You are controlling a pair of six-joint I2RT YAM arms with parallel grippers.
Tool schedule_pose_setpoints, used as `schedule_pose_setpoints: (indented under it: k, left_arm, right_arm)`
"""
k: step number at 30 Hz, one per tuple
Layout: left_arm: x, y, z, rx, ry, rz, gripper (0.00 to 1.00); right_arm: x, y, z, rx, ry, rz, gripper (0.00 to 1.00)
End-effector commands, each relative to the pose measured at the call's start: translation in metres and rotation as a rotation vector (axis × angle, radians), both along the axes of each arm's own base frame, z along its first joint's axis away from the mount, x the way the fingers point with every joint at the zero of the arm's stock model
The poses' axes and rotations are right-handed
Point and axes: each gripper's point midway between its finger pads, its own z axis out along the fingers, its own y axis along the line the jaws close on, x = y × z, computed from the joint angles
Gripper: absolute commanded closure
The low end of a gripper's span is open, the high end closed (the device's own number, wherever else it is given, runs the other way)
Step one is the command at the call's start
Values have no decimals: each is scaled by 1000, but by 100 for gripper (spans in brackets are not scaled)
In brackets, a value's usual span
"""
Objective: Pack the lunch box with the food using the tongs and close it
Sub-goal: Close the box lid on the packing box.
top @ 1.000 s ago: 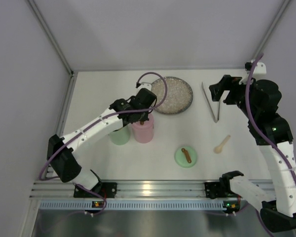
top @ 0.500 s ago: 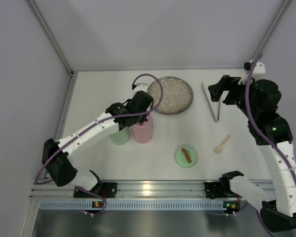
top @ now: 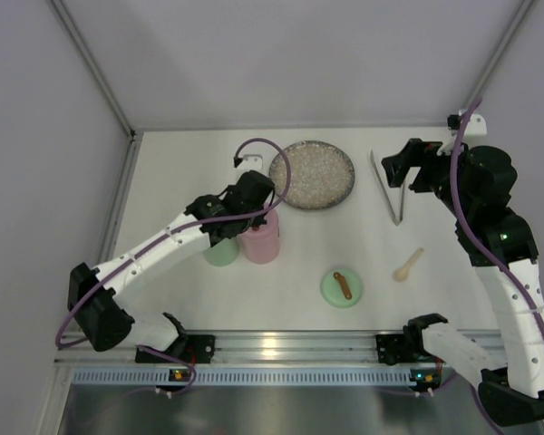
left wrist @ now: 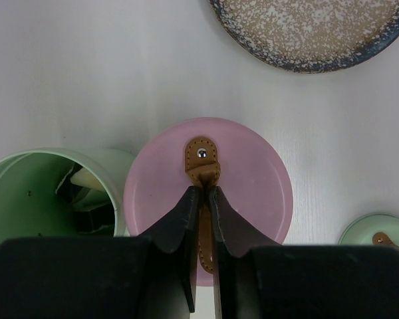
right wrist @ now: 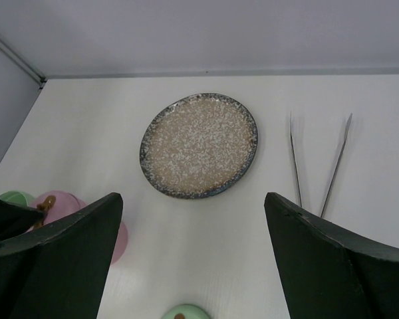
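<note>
The lunch box shows as a pink lidded tier (top: 261,241) (left wrist: 253,179) beside an open green tier (top: 221,252) (left wrist: 33,193). Food (left wrist: 86,189), white and black, lies inside the green tier. My left gripper (top: 257,210) (left wrist: 203,194) is above the pink lid, shut on its brown leather strap (left wrist: 201,156). The silver tongs (top: 388,186) (right wrist: 295,159) lie on the table at the right. My right gripper (top: 403,165) (right wrist: 191,199) is held high above the table, open and holding nothing.
A speckled plate (top: 315,174) (left wrist: 312,26) (right wrist: 199,145) sits at the back centre with nothing on it. A green lid (top: 342,287) (left wrist: 379,232) with a brown strap lies near the front. A small wooden spoon (top: 408,265) lies to its right.
The left arm's elbow and shoulder have swung left while its gripper stays shut on the pink lid's strap, shifting slightly left. The right arm has not moved.
</note>
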Motion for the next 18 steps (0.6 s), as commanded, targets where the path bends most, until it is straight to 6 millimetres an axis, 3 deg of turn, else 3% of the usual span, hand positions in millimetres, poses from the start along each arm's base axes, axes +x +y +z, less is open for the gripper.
schedule_pose_setpoints:
  k: [1, 18]
  left_arm:
    - [4, -3, 17, -71, -56, 13, 100]
    - [2, -15, -3, -41, 9, -57, 100]
  right_arm:
    - [-3, 5, 12, 1, -37, 26, 11]
    - [-3, 5, 9, -3, -32, 28, 11]
